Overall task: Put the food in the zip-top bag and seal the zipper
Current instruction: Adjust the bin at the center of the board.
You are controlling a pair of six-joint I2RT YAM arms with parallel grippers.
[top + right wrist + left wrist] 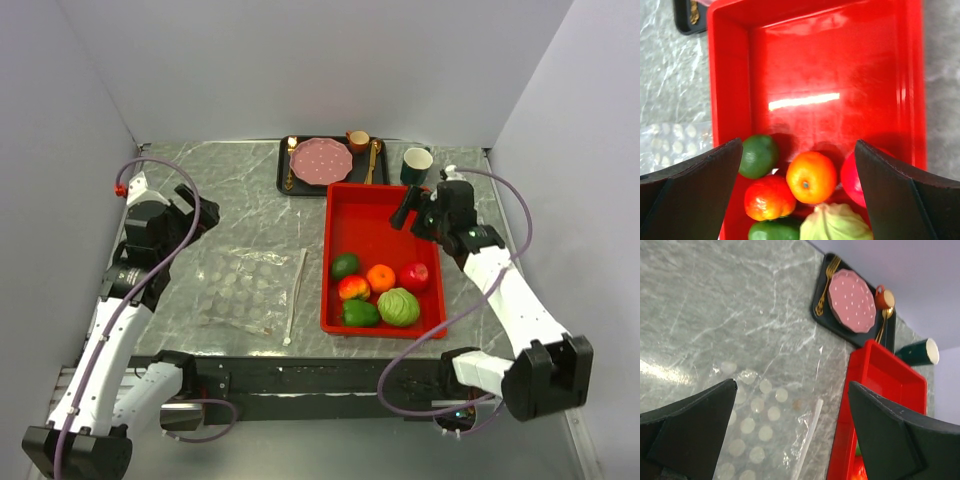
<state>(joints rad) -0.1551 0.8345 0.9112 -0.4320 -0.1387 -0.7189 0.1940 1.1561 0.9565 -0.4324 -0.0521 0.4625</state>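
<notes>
Left gripper (790, 390), spread wide and empty, hangs over the grey marble table's (240, 190) left side, near a flat clear dotted plastic bag (245, 290) and its white zipper strip (296, 295). Right gripper (799, 145), equally spread, hovers over a red plastic tray's (370, 215) far end. Six toy fruits and vegetables (380, 290) crowd the tray's near end.

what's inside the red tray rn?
Bunched at the near end of the red tray: cabbage, orange, apple, red-yellow fruit, avocado, green pepper. The far half is bare. The floor beneath them is covered, so it can't be checked.
</notes>
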